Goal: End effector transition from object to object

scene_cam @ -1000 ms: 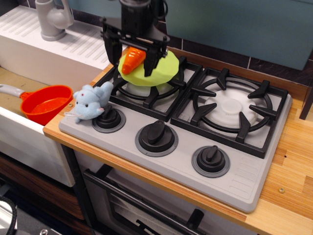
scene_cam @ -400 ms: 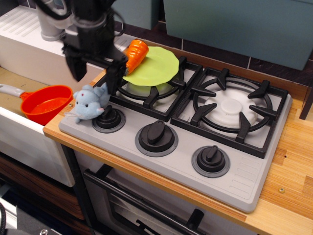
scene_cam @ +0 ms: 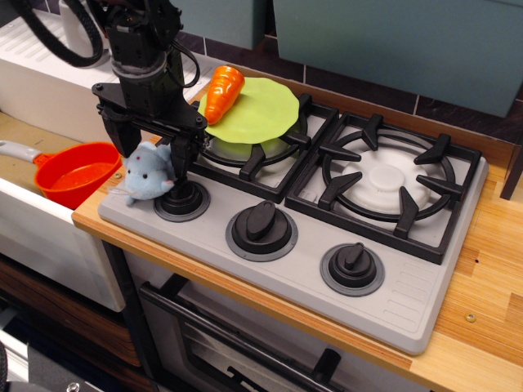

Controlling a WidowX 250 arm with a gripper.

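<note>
**Gripper down over plush toy at front-left of stove**

The end effector (scene_cam: pixel 152 149), black with two fingers pointing down under a dark cylindrical wrist with cables, sits at the stove's left front corner. Fingers spread wide, straddling a blue-grey plush toy (scene_cam: pixel 149 173): one finger (scene_cam: pixel 112 135) left of the toy, another (scene_cam: pixel 181 153) just right of it. Toy's head lies between them. Cannot tell if any finger touches the toy; nothing looks clamped or lifted. Toy rests on the grey stove panel (scene_cam: pixel 359 306), leaning against the left knob (scene_cam: pixel 181 198).

Behind and to the right of the gripper, an orange carrot (scene_cam: pixel 223 92) lies on a lime-green plate (scene_cam: pixel 261 112), near the plate's left edge. Plate sits on the left burner grate (scene_cam: pixel 261 155). Carrot is apart from the gripper.

Right burner grate (scene_cam: pixel 384 184) has a white cap in the middle. Middle knob (scene_cam: pixel 261 229) and right knob (scene_cam: pixel 352 265) along the front panel.

Left of the stove, an orange pan (scene_cam: pixel 75 171) sits in the sink (scene_cam: pixel 33 237), handle going off left. Grey faucet (scene_cam: pixel 75 28) partly hidden behind the arm's cables. Wooden counter (scene_cam: pixel 482 318) surrounds the stove; oven door handle (scene_cam: pixel 245 351) below.
</note>
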